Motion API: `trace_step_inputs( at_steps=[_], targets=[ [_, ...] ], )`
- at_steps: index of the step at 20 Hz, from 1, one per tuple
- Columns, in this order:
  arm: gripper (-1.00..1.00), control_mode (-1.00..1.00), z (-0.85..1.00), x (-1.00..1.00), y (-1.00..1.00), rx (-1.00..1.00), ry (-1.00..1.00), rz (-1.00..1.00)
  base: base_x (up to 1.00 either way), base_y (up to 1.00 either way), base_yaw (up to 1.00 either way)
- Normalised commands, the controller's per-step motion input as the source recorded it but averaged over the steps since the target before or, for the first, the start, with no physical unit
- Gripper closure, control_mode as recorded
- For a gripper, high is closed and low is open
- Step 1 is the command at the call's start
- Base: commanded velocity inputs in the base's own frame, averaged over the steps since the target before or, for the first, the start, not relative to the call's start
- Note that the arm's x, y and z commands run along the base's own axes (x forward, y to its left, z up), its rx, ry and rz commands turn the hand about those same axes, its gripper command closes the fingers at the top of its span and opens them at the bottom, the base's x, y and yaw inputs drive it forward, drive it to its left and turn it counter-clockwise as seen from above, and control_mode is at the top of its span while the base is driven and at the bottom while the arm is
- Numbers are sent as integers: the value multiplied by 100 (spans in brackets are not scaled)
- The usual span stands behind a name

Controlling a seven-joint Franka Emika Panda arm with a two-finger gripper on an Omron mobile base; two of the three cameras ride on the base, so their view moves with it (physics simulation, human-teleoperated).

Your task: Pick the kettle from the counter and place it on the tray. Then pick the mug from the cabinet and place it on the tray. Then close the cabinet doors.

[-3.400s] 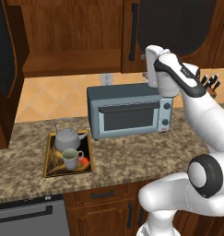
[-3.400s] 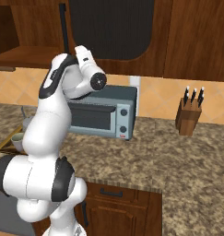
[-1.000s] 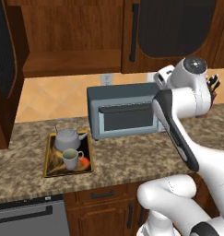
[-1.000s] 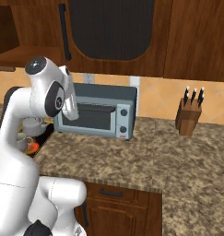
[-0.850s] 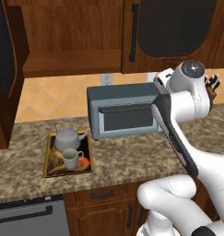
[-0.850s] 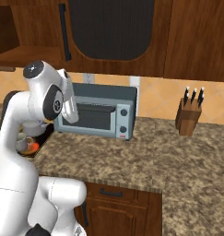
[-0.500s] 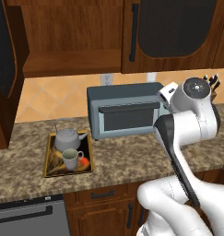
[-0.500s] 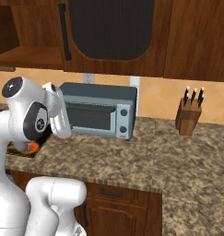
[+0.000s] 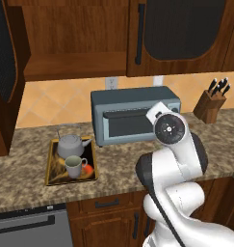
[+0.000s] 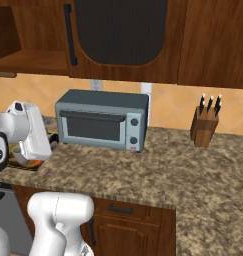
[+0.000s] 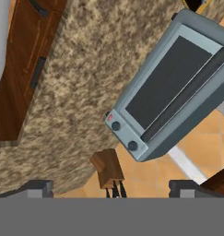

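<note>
The kettle (image 9: 69,144) and the mug (image 9: 75,167) both stand on the tray (image 9: 52,164), which lies on the counter (image 9: 118,161) left of the toaster oven. One cabinet door (image 9: 5,72) stands swung open at the left, showing the cabinet's bare shelf (image 9: 75,65). The other door (image 9: 183,34) is shut. My gripper (image 11: 111,188) is open with nothing in it, looking down at the counter (image 11: 72,92). My hand (image 10: 34,132) hangs in front of the oven, well above the counter.
A grey toaster oven (image 9: 135,115) sits at the back of the counter, and a knife block (image 9: 209,102) stands in the right corner. Wooden drawers (image 9: 109,205) run below the counter. My folded arm (image 9: 172,159) fills the space in front of the oven.
The arm has folded down and swung left, bringing the hand from above the oven back and down to in front of it. The jaws stay open; kettle, mug and doors are unmoved.
</note>
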Motion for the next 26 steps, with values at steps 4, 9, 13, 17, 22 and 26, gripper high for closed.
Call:
trace_step_inputs(
  at_steps=[4,9,13,17,22,26],
  targets=[
    [-100,-100,-7,0,16,-11,0,0,0,0,0],
    [-100,-100,-4,0,12,-8,0,0,0,0,0],
    [-100,-100,0,0,11,-3,0,0,0,0,0],
    [-100,-100,0,0,22,-5,0,0,0,0,0],
    [-100,-100,-1,0,18,-6,0,0,0,0,0],
    [-100,-100,-3,-5,7,-5,0,0,0,0,0]
  ],
)
